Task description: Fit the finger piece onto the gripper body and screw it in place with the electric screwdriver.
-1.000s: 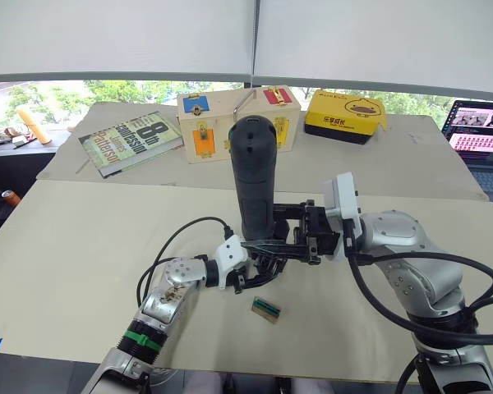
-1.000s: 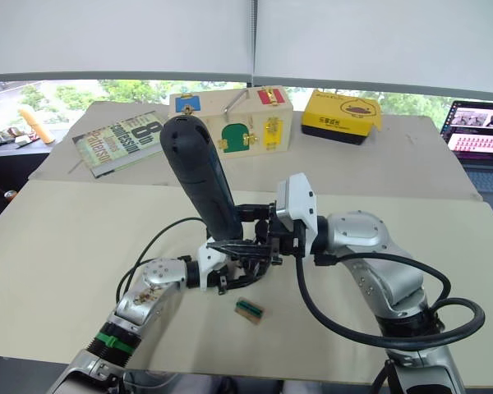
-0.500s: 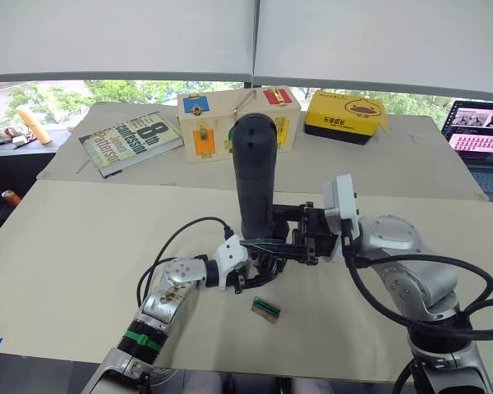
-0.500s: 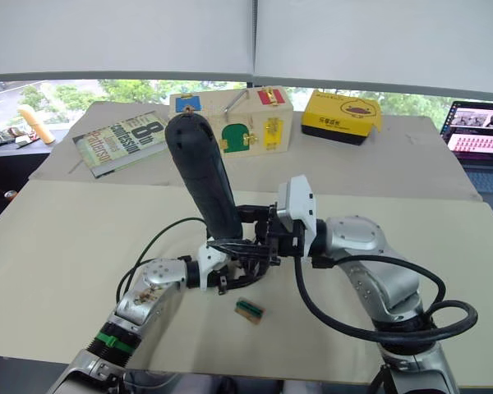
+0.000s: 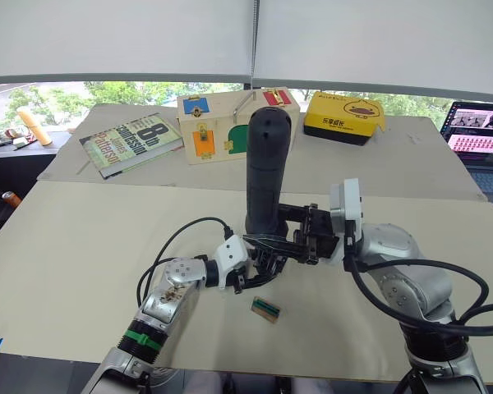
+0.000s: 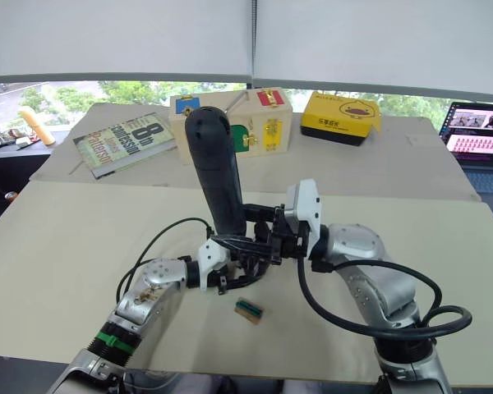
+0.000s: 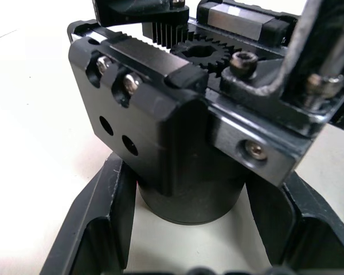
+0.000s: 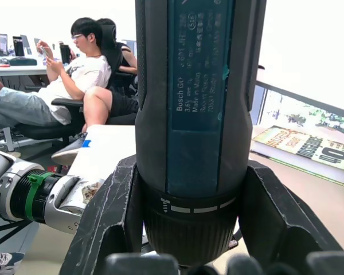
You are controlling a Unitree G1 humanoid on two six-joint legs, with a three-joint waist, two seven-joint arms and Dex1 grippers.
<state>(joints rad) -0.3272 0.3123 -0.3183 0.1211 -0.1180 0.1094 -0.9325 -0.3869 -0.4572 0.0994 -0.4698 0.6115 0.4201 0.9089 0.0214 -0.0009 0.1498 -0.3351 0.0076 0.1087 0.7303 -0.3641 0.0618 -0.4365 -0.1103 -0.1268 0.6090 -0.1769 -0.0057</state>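
One electric screwdriver (image 5: 264, 176) stands upright mid-frame, clamped in the right tool (image 5: 300, 240); left tool (image 5: 251, 275) grips one gripper body (image 7: 178, 154); one little green-topped block (image 5: 265, 309) below.

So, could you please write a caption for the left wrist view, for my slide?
Left gripper fingers shut on the round base of the gripper body, its gear and screws facing the camera.

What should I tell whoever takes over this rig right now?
Left hand: shut on the gripper body, holding it on the table.
Right hand: shut on the electric screwdriver, upright above the body.
The bit's contact with a screw can't be seen.
A small green-topped block lies loose in front of the hands.
Left to do: confirm the finger piece is seated, drive the screw, lift the screwdriver away.
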